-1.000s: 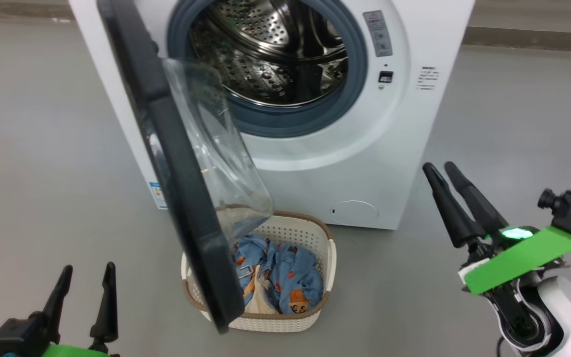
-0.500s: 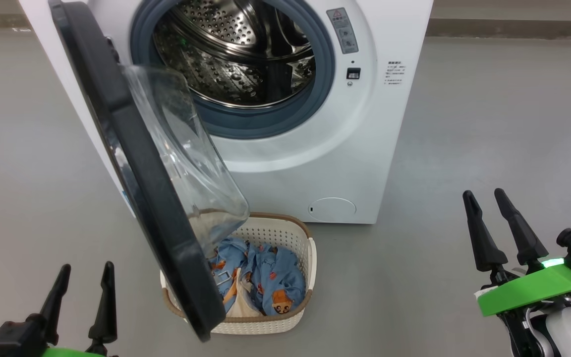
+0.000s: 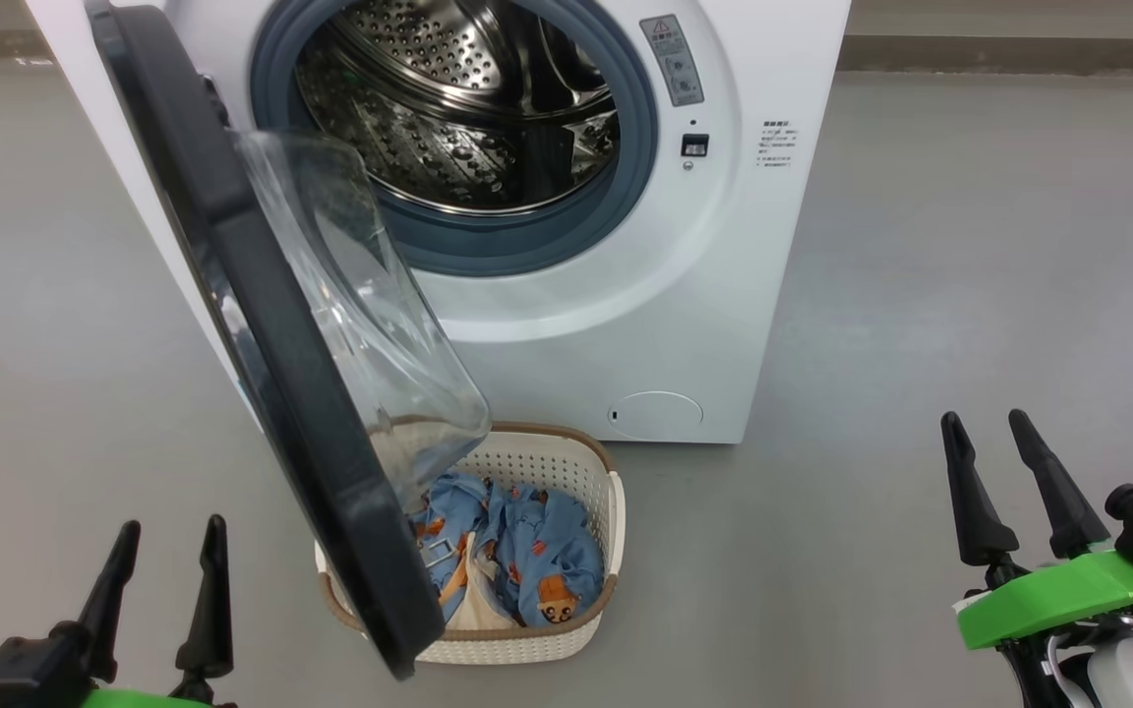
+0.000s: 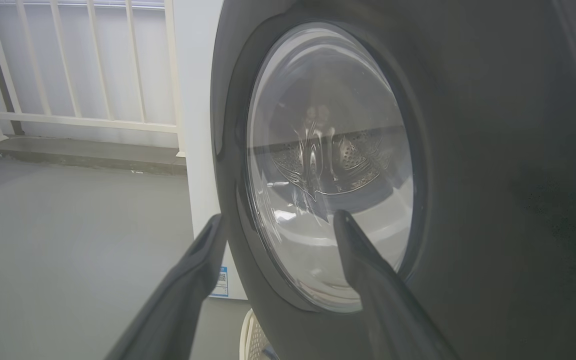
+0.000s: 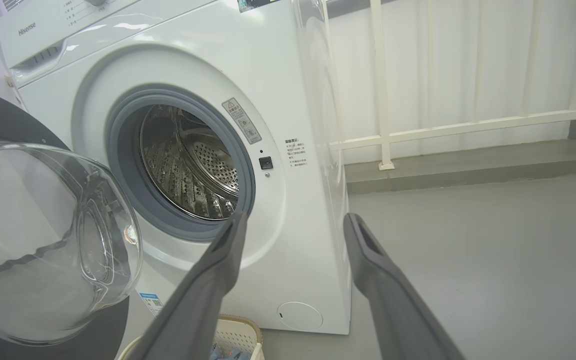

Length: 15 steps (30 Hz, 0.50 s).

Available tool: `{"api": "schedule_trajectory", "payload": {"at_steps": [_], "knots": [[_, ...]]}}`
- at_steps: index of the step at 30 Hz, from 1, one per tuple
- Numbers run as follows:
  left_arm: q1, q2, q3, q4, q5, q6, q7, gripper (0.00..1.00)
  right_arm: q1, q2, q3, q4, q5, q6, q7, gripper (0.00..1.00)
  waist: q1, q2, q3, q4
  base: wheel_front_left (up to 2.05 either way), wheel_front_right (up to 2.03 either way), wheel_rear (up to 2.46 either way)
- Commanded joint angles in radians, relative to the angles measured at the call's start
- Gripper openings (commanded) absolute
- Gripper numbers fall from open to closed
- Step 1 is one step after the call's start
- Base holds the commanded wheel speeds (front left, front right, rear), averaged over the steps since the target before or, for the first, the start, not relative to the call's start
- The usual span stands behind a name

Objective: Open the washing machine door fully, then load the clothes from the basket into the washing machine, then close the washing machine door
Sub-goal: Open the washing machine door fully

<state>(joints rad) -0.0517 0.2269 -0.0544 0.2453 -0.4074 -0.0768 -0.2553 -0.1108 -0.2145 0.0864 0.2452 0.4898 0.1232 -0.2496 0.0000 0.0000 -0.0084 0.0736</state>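
1. The left gripper point(image 3: 174, 526) is holding its jaws wide apart with nothing between them; the right gripper point(image 3: 983, 418) is likewise spreading its jaws, gripping nothing.
2. The washing machine door point(image 3: 262, 295) is standing swung out from the washing machine point(image 3: 724, 275), off to the right of the left jaws and clear of them; its clear domed window is bulging away from the left jaws and toward the right jaws.
3. In the left wrist view the left gripper point(image 4: 278, 217) is pointing at the door's point(image 4: 468, 150) glossy black outer face; the glass is lying straight ahead of the jaws, and a blue label sticker point(image 4: 220, 280) is showing on the machine's white side point(image 4: 193, 100) just past the left finger.
4. The basket point(image 3: 547, 462) is sitting on the grey floor point(image 3: 921, 246) at the foot of the machine, between the two pairs of jaws and well apart from both; the door's lower edge is overlapping its left side in the head view.
5. The clothes point(image 3: 547, 551), blue with orange-brown bears, are lying bunched inside the basket.
6. In the right wrist view the right gripper point(image 5: 295, 216) is aiming at the machine's point(image 5: 193, 60) front; the steel drum point(image 5: 188, 170) is gaping ahead and left of the jaws, and the basket's rim point(image 5: 235, 325) is peeking out below them.
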Motion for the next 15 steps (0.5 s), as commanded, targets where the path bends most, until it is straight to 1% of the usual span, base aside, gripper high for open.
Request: {"api": "schedule_trajectory", "payload": {"at_steps": [1,15], "knots": [[-0.018,0.019,0.035,-0.028,-0.004,0.007,-0.006,1.0,0.005,-0.007,0.006,-0.012,-0.015,0.008,-0.012,1.0,0.0,0.0,-0.001,0.003,0.0,0.0,0.0],[-0.023,0.02,0.02,-0.023,-0.001,0.008,-0.006,1.0,-0.002,0.001,0.006,0.037,-0.034,0.008,-0.012,1.0,0.0,0.0,-0.006,0.014,0.0,0.0,0.0]]}}
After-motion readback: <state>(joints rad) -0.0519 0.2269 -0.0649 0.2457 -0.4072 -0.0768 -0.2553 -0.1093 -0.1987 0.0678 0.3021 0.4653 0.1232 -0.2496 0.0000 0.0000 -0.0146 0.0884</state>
